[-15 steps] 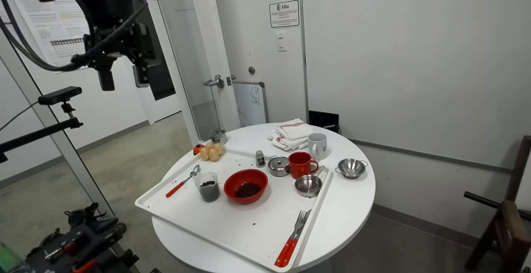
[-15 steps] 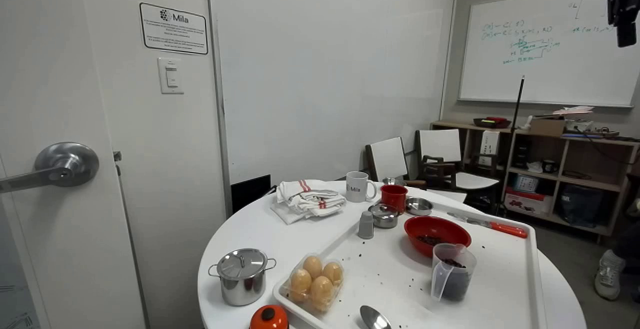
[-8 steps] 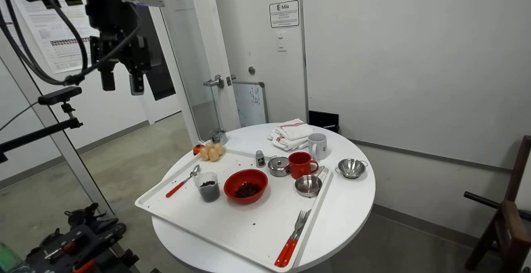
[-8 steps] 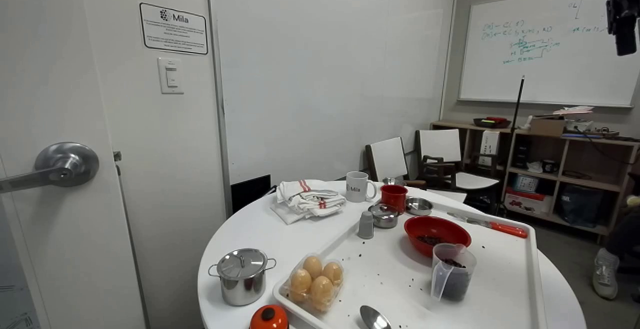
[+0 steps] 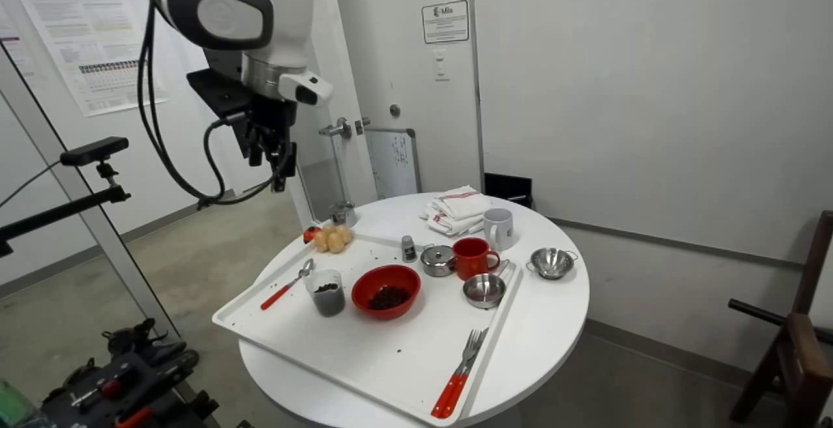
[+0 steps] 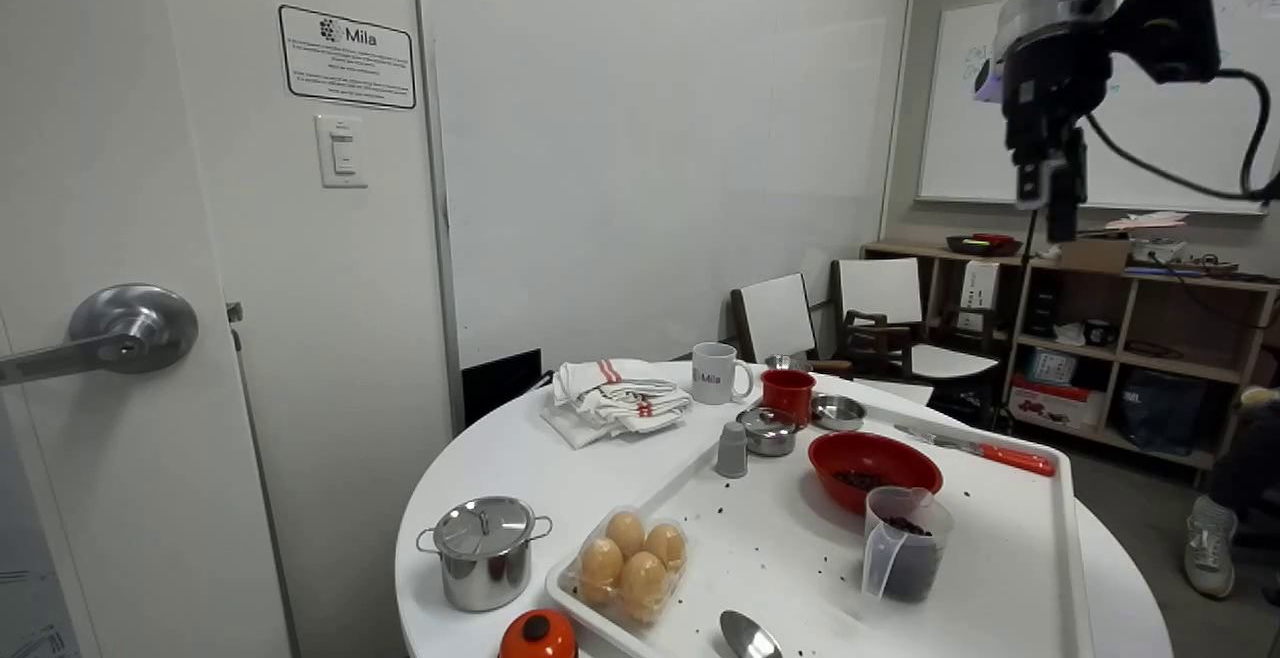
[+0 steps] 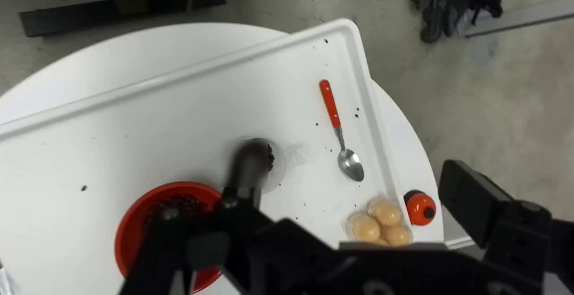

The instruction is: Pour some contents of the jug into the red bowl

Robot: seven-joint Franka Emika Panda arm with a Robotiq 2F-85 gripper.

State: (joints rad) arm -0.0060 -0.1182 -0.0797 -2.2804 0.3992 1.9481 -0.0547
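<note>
The jug is a clear plastic jug with dark bits inside; it stands upright on the white tray in both exterior views (image 5: 328, 298) (image 6: 910, 553). In the wrist view the jug (image 7: 276, 167) is partly hidden behind a finger. The red bowl (image 5: 368, 277) stands beside it with dark bits at its bottom. The bowl also shows in an exterior view (image 6: 870, 452) and, partly covered by the gripper, in the wrist view (image 7: 127, 234). My gripper (image 5: 268, 171) is open and empty, high above the table; it also shows in an exterior view (image 6: 1046, 213) and in the wrist view (image 7: 352, 162).
The white tray (image 5: 312, 343) also bears a spoon (image 5: 286, 285), eggs (image 5: 334, 239), a grey shaker (image 5: 408, 250), a lidded metal pot (image 5: 437, 261), a red mug (image 5: 470, 259), a metal pan (image 5: 484, 291) and a fork and knife (image 5: 459, 376). An orange-red pot (image 6: 538, 635) stands beside it.
The arm has swung in over the table: rightward and slightly lower in an exterior view, inward from the right edge in the other exterior view. The wrist has turned. The jug and bowl have not moved.
</note>
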